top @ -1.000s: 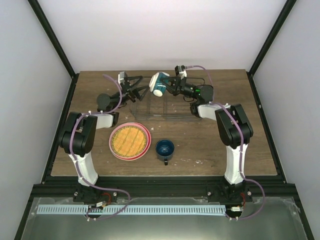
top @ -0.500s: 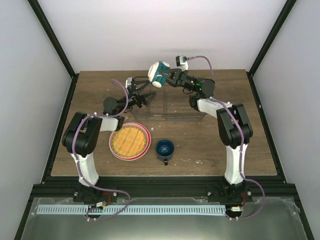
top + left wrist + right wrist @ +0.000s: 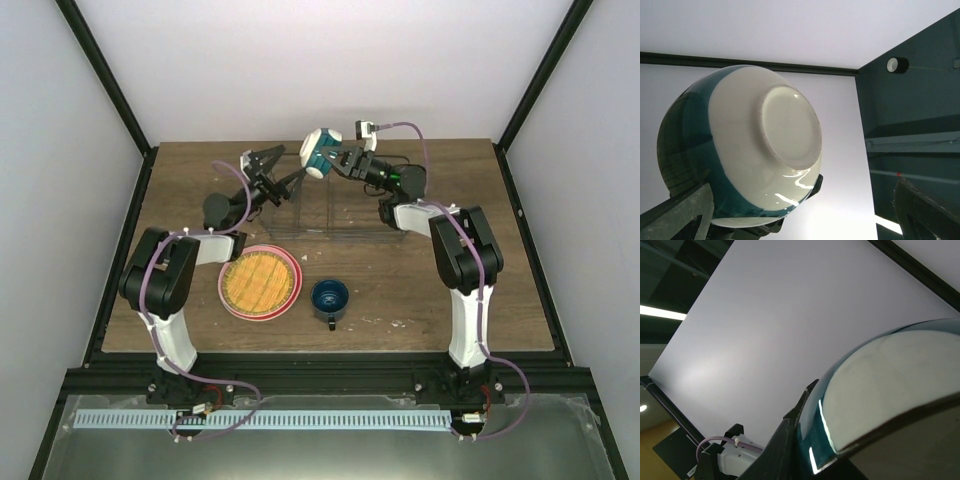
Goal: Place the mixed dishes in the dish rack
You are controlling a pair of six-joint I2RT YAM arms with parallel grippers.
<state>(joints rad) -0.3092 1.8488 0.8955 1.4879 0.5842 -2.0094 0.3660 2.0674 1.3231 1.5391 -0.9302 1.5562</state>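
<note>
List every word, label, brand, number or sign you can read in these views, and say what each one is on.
No text can be read in any view.
Cream and teal bowl: bare underside, no maker's mark.
Woven-pattern plate, blue mug, dish rack: no lettering shows.
Pale tag, low in the right wrist view: too small to read.

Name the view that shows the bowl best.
Left wrist: the bowl fills the frame, its cream base and teal band in plain sight. The top view shows it small, held by the right pincer. The right wrist view catches only a close curved slice of it.
</note>
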